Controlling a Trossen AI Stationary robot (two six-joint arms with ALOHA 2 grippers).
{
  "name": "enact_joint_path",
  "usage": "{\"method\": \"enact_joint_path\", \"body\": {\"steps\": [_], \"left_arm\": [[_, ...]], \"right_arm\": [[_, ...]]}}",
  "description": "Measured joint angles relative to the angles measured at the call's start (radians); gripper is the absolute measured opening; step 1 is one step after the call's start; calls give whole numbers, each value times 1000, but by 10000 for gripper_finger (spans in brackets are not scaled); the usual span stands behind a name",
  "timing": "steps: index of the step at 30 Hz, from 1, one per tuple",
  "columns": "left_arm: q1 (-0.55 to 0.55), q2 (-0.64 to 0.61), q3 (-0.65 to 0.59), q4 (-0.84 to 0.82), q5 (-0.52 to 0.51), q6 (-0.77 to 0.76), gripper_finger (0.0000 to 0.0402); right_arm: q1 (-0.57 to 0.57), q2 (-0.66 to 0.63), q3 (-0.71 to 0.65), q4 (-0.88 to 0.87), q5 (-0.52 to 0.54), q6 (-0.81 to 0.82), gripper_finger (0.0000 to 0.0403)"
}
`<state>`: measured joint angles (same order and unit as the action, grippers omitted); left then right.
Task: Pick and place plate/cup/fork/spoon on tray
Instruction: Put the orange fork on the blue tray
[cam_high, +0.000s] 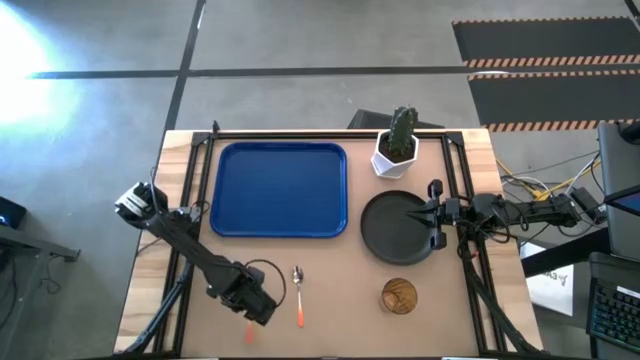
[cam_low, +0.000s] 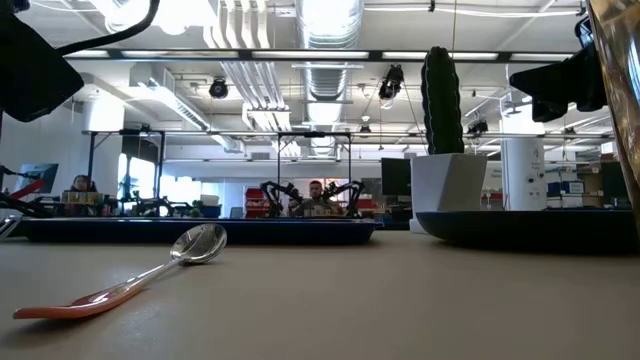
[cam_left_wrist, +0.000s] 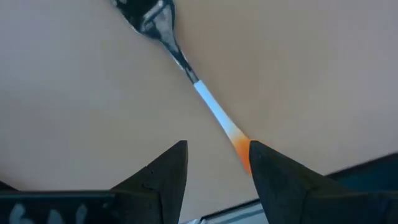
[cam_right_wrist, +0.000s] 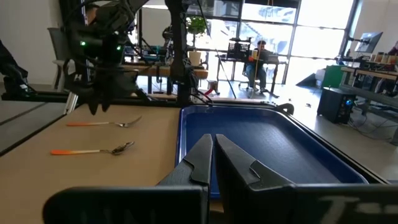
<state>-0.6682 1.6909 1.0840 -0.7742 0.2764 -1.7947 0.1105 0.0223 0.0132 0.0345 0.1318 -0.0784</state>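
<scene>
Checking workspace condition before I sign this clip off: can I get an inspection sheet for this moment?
Surface: tan table, no spills seen.
Job's things: tray with nothing on it; plate beside it; cup, spoon and fork lying on the table.
Clutter: cactus pot behind the plate.
Grippers: left gripper open, fingers either side of the fork's handle; right gripper shut, over the plate's edge.
Cables: loose bundle on the floor beside the table.
Surroundings: open workshop; person seated far off.
</scene>
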Motion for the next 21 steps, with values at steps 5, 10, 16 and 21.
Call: {"method": "enact_joint_path", "body": {"steps": [5, 10, 16, 21], "left_arm": [[0, 4, -1, -1, -52, -49, 154], [-1, 4, -3, -21, -57, -55, 154], [-1, 5, -5, -26, -58, -87, 154], [-2, 32, 5, 33, -93, -270, 154]], "right_arm": [[0, 0, 0, 0, 0, 0, 9], [0, 0, 0, 0, 0, 0, 9], [0, 0, 0, 0, 0, 0, 9], [0, 0, 0, 0, 0, 0, 9]]}}
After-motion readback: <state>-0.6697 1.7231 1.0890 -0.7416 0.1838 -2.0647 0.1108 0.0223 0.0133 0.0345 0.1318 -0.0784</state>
